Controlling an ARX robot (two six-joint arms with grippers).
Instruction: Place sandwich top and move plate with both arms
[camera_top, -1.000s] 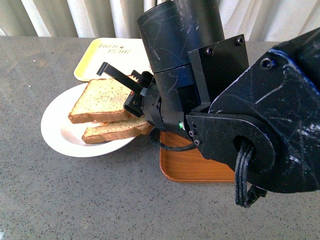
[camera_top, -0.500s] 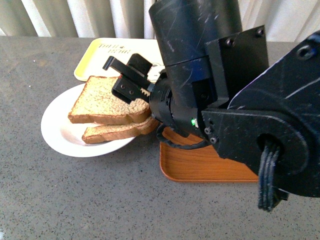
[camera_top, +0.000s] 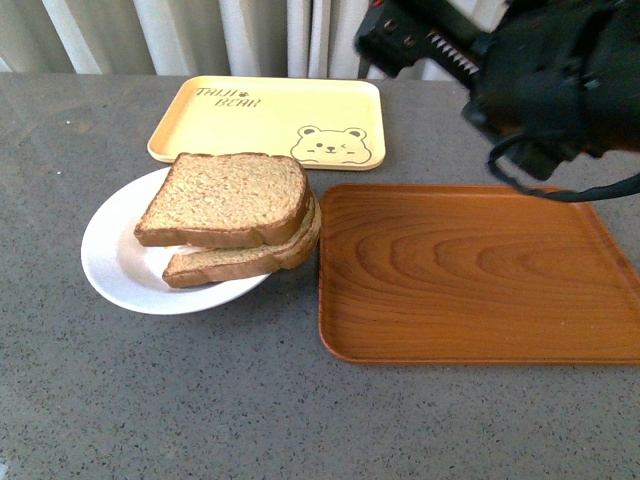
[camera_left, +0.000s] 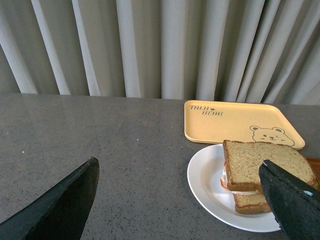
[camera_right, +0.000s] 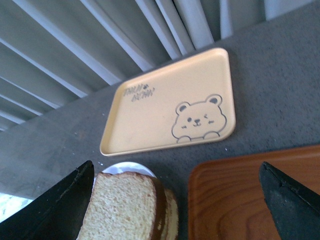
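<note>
Front view: right hand (camera_top: 405, 35) lifted off sandwich top (camera_top: 225, 195) (jaws apart).

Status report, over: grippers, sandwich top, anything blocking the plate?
Left gripper open, empty. Right gripper open, empty. Sandwich top seated on the lower slice, on the plate. Wooden tray close beside the plate.

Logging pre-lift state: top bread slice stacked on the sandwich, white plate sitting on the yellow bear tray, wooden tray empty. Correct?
No. The front view shows the white plate on the grey table, in front of the yellow bear tray, not on it. Rest holds: top bread slice stacked, wooden tray empty.
</note>
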